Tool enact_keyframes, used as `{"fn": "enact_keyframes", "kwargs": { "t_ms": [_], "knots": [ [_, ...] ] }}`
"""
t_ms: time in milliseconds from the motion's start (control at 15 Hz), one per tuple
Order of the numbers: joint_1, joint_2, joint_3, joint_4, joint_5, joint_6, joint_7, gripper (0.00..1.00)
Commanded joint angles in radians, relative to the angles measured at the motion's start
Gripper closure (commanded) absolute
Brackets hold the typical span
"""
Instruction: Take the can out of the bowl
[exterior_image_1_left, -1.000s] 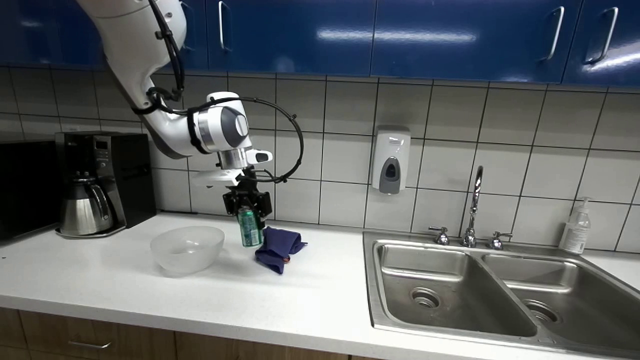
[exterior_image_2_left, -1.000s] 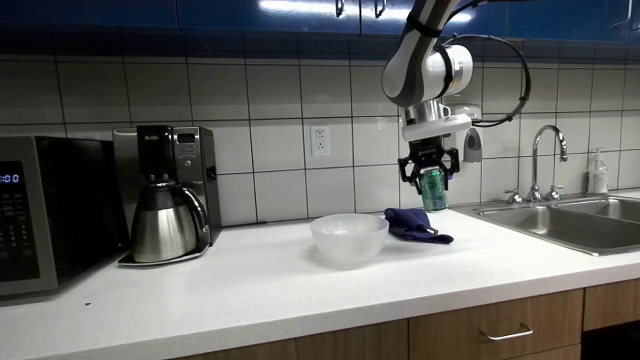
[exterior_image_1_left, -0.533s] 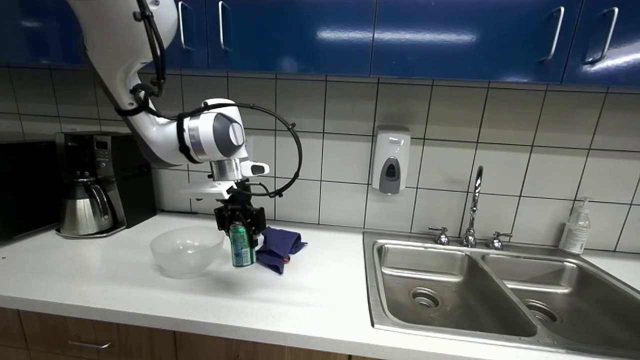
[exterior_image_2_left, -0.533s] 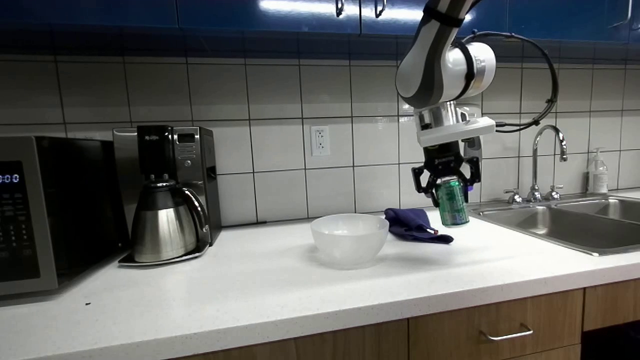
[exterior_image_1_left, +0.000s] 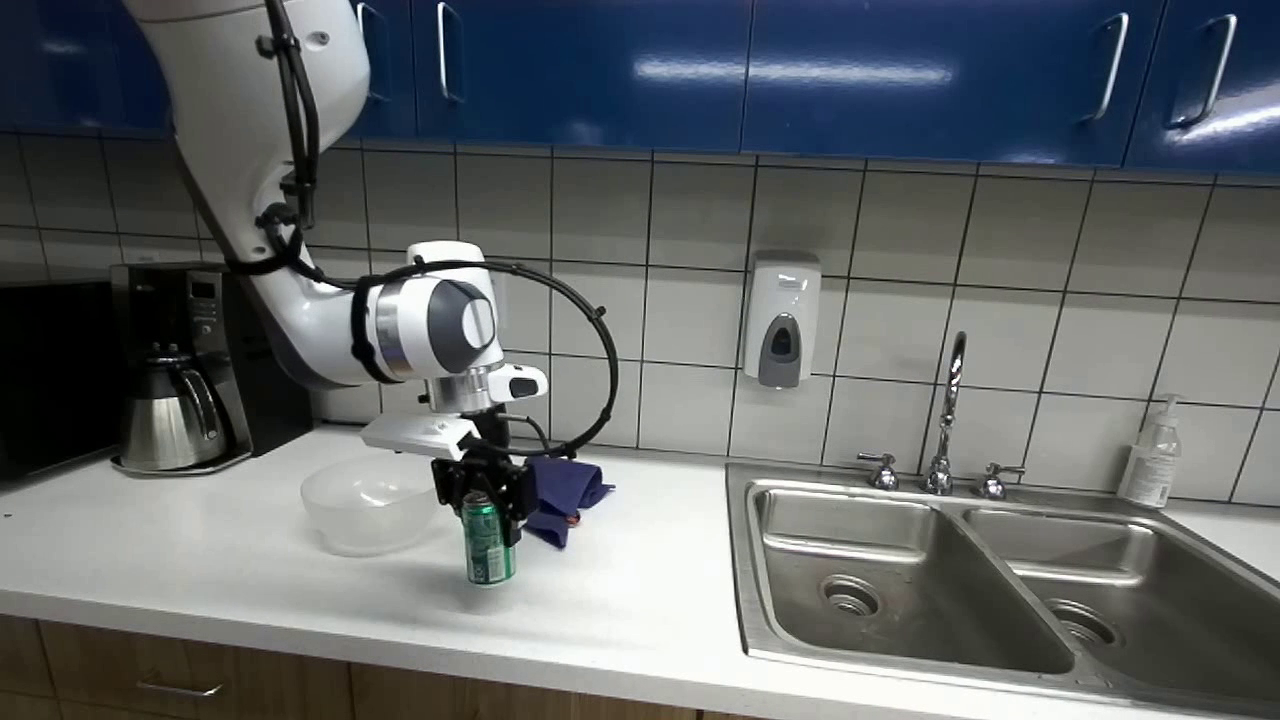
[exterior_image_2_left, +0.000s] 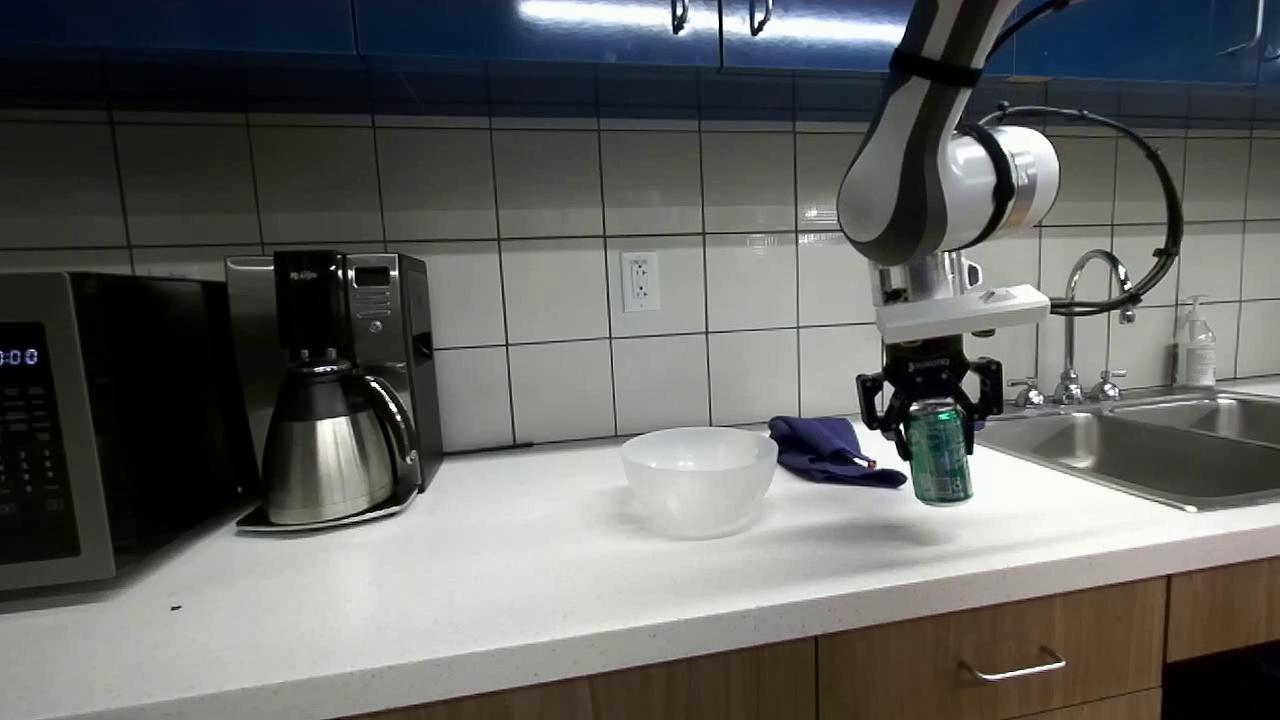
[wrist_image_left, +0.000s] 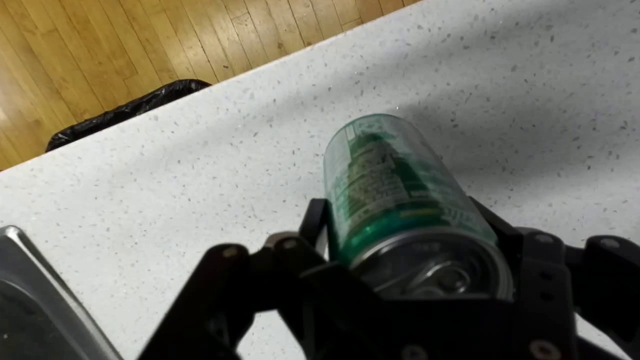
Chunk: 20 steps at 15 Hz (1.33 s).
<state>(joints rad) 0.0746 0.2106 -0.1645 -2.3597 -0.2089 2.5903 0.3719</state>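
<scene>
The green can (exterior_image_1_left: 488, 548) is held a little above the white counter, to the front of the bowl and clear of it; it also shows in an exterior view (exterior_image_2_left: 940, 462) and in the wrist view (wrist_image_left: 400, 185). My gripper (exterior_image_2_left: 937, 446) is shut on the can's upper part, one finger on each side, also in the wrist view (wrist_image_left: 398, 212). The can is nearly upright, slightly tilted, with its tab end toward the palm. The frosted bowl (exterior_image_2_left: 700, 482) stands on the counter with no can in it; it also shows in an exterior view (exterior_image_1_left: 362, 508).
A crumpled dark blue cloth (exterior_image_2_left: 825, 450) lies behind the can, beside the bowl. The steel sink (exterior_image_1_left: 742, 590) is set in the counter beyond the cloth. A coffee maker (exterior_image_2_left: 330, 400) and a microwave (exterior_image_2_left: 95, 430) stand past the bowl. The counter's front edge (wrist_image_left: 260, 67) is near.
My gripper, shut on the can throughout, has moved down and toward the counter's front edge, away from the wall. The bowl and cloth have not moved.
</scene>
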Motion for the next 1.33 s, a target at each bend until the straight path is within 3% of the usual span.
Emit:
{"fn": "enact_keyframes", "kwargs": {
  "t_ms": [0,533,600,800,1267],
  "knots": [
    [-0.048,0.017,0.028,-0.039,0.040,0.117,-0.084,0.58],
    [-0.084,0.097,0.063,-0.029,0.171,0.223,-0.215,0.58],
    [-0.083,0.097,0.063,-0.029,0.174,0.221,-0.222,0.08],
    [-0.070,0.094,0.057,-0.024,0.165,0.211,-0.216,0.00],
    [0.010,0.031,0.026,0.029,0.092,0.009,-0.103,0.00]
  ]
}}
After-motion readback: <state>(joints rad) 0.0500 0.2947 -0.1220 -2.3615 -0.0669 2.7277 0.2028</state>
